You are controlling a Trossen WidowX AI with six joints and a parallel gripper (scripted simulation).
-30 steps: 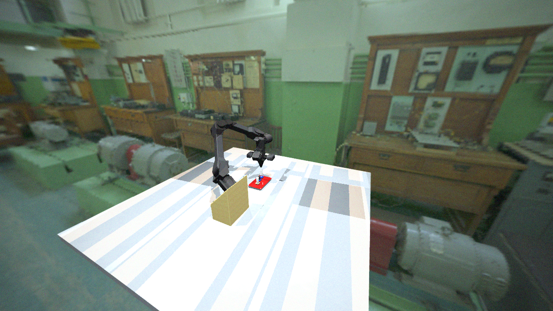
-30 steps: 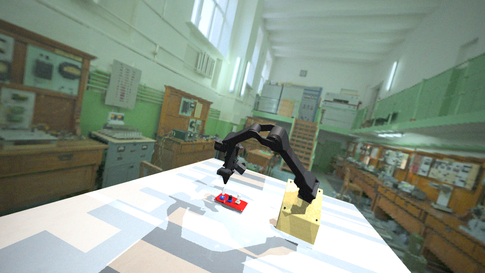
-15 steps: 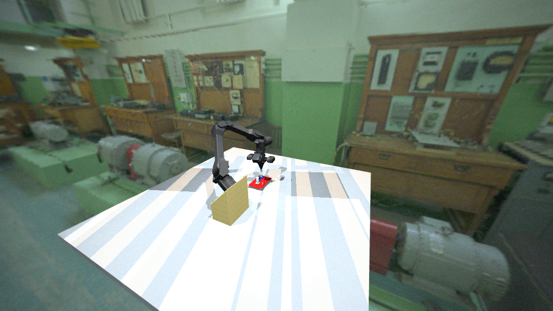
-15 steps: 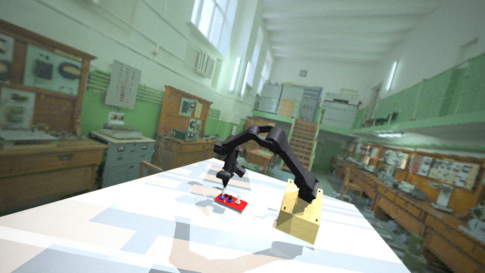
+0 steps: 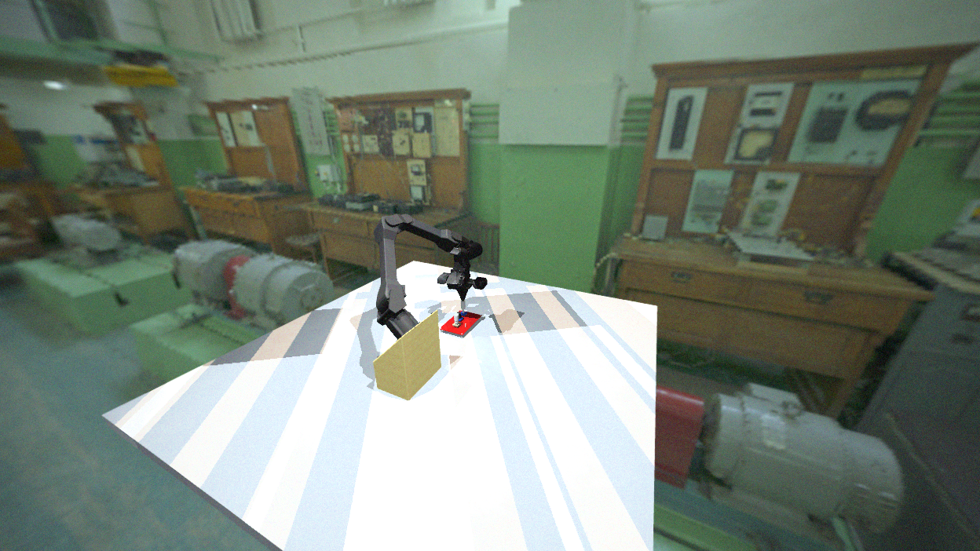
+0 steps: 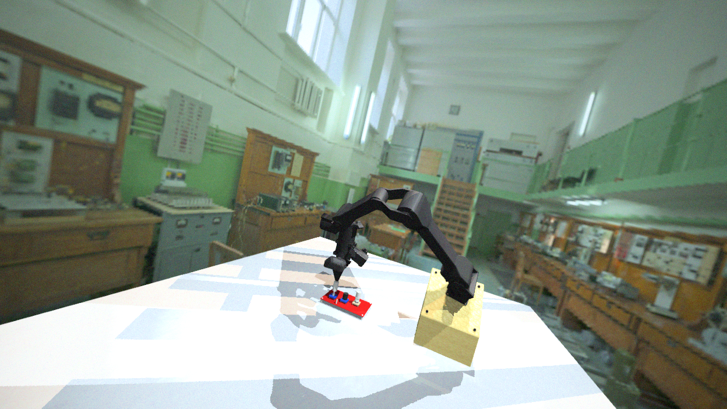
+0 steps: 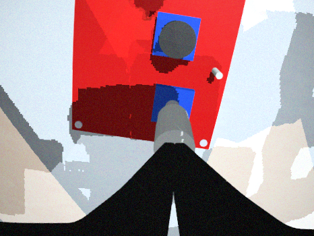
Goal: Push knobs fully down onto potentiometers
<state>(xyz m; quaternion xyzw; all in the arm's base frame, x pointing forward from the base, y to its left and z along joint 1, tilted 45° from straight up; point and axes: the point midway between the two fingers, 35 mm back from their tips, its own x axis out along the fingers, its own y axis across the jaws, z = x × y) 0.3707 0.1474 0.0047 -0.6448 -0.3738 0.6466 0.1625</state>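
Tabletop point(image 5: 438, 479) point(image 6: 203, 356) overexposed, near pure white in patches, crossed by hard-edged gray, blue and beige bands. Windows point(image 6: 317, 30) glare bright, upper left in exterior. Room behind dim, greenish, soft-focus. Exterior horizon tilted. Wrist: blocky-edged dark shadow on red board point(image 7: 101, 74), slight grain, black fingers nearly featureless.

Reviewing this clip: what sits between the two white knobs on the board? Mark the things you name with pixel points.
A black knob point(image 6: 345, 294) on a blue potentiometer point(image 6: 343, 300), as the exterior view shows.
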